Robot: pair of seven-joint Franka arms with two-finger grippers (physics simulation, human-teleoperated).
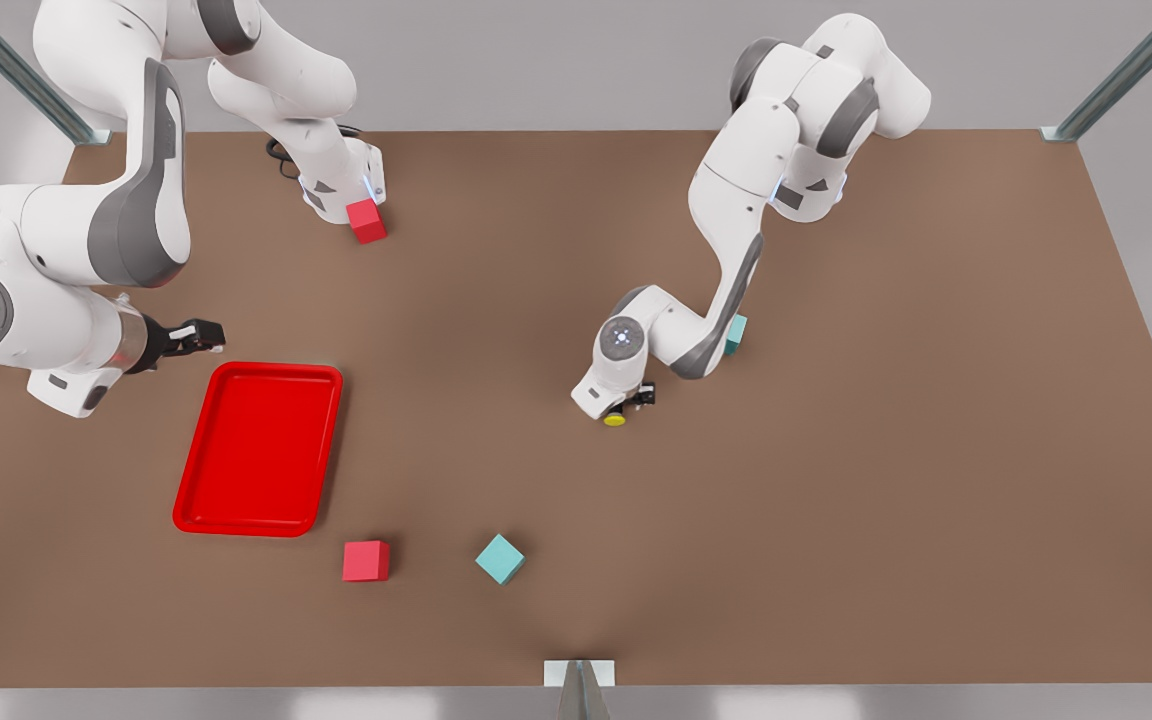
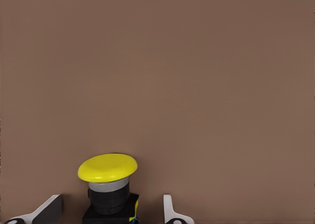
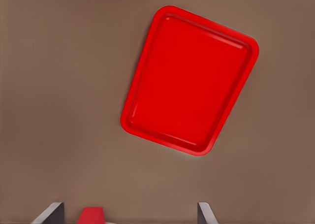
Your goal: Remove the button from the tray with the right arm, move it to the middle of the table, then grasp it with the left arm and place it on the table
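Left gripper: low over the tabletop near its middle, jaws apart. In the left wrist view the two fingertips stand on either side of the button with brown tabletop visible between each fingertip and the black body, so no contact is seen. The button stands upright on the tabletop between the jaws, yellow cap on top, pale ring under the cap; in the front view the cap shows just under the wrist.

Behind the left arm, away from the jaws, a teal cube is partly hidden by the arm's link.

Right gripper: held above the tabletop well apart from the button, jaws apart with nothing between them. The red tray lies just ahead of and below these jaws, flat on the tabletop, holding nothing; the right wrist view looks down onto it. A red cube sits close to the jaws in that view.

Farther out from both jaws: a red cube and a second teal cube near the tabletop's front edge, beyond the tray's short end.
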